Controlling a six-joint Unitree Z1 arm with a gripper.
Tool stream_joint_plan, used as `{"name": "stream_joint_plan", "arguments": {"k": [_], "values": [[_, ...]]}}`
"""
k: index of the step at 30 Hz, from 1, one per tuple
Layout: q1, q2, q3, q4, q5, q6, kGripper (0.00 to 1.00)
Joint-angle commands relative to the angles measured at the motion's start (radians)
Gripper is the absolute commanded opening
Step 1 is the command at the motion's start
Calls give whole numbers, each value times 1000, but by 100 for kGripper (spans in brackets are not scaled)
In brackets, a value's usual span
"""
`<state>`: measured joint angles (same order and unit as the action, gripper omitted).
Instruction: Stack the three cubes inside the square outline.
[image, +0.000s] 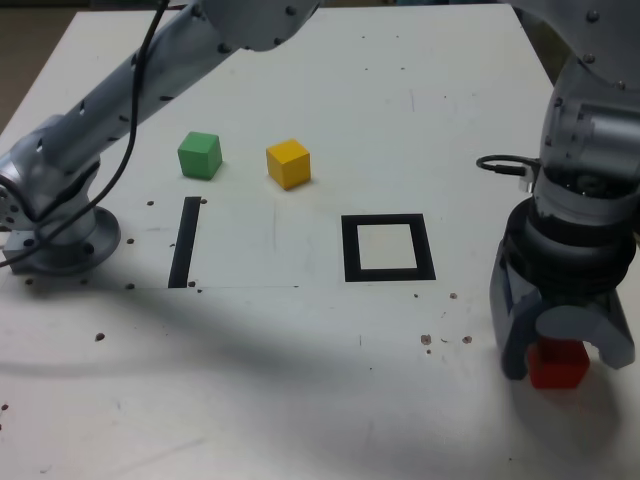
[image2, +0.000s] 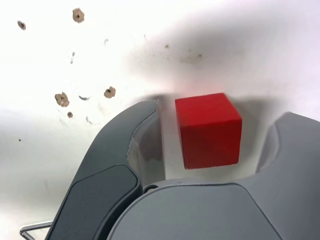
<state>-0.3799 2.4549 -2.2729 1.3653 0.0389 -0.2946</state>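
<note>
The red cube (image: 558, 368) (image2: 209, 131) rests on the white table at the exterior view's lower right. My gripper (image: 565, 358) (image2: 220, 114) is lowered over it with a finger on each side. In the wrist view a narrow gap shows on both sides of the cube, so the jaws are open and not touching it. The green cube (image: 200, 154) and the yellow cube (image: 288, 162) sit side by side and apart, toward the exterior view's upper left. Between them and the red cube lies the black square outline (image: 350, 248), and its white centre holds nothing.
A straight black tape strip (image: 185, 242) lies left of the outline in the exterior view. The arm's base (image: 55, 235) stands at the far left, and its links arch over the back of the table. Small brown specks (image2: 61, 98) dot the surface near the gripper.
</note>
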Motion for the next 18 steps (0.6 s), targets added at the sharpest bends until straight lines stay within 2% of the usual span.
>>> {"name": "stream_joint_plan", "arguments": {"k": [1,13,18], "values": [[1,3,-4,-1,2,2,61],[3,7,-5,-12,-2,2,61],[3,8,1,-12,2,3,58]]}}
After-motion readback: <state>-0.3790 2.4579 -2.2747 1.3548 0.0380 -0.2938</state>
